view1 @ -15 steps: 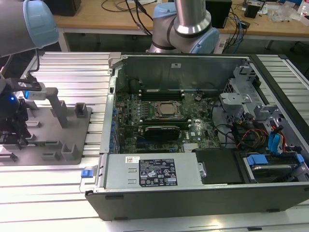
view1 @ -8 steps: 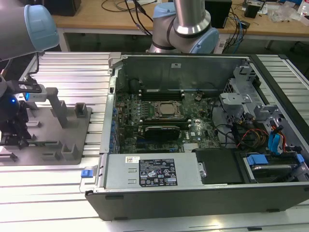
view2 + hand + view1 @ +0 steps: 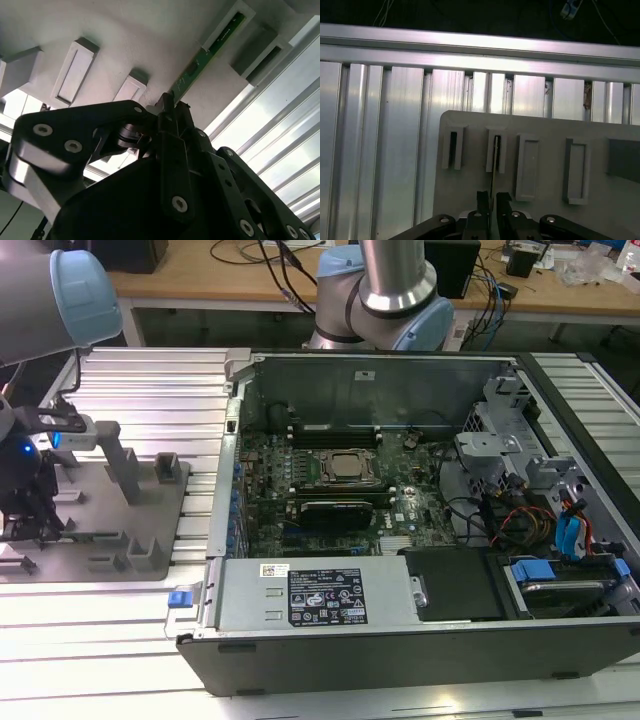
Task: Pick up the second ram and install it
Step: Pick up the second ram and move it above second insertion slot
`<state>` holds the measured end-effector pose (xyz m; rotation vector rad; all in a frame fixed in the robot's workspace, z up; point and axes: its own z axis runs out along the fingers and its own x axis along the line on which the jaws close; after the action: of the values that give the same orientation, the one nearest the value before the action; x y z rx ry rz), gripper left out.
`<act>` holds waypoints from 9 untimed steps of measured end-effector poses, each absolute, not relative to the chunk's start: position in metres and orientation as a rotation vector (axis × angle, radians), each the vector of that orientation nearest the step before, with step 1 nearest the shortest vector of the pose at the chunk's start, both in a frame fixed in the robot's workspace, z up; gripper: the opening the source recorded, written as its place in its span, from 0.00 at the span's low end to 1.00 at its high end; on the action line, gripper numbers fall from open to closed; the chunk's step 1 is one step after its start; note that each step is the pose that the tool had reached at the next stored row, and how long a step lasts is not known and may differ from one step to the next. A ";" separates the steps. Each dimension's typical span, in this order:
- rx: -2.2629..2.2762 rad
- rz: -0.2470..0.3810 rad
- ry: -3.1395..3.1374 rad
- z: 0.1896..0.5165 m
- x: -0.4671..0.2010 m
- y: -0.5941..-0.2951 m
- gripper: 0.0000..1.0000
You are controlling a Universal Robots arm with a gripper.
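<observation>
Fingers (image 3: 482, 199) of the gripper (image 3: 491, 196) are drawn narrow and clamped on the ram stick (image 3: 495, 155). More slots (image 3: 527, 167) are set beside it in the grey tray (image 3: 460, 200). The stick is thin and green, stood on edge in its slot. The arm (image 3: 60, 290) is bent down at the exterior view's left, well apart from the open computer case (image 3: 400, 640).

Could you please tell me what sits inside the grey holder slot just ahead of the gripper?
The second ram stands on edge in that slot; its lower edge is hidden inside, and the gripper covers its near end.
</observation>
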<state>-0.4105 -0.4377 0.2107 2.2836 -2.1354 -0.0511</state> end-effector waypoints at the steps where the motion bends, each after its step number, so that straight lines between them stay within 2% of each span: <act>1: 2.284 -0.051 -2.135 0.210 -0.410 -0.438 0.19; 8: 2.283 -0.051 -2.135 0.208 -0.410 -0.438 0.19; 9: 2.283 -0.052 -2.135 0.208 -0.410 -0.438 0.11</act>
<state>-0.4105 -0.4379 0.2084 2.2833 -2.1353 -0.0515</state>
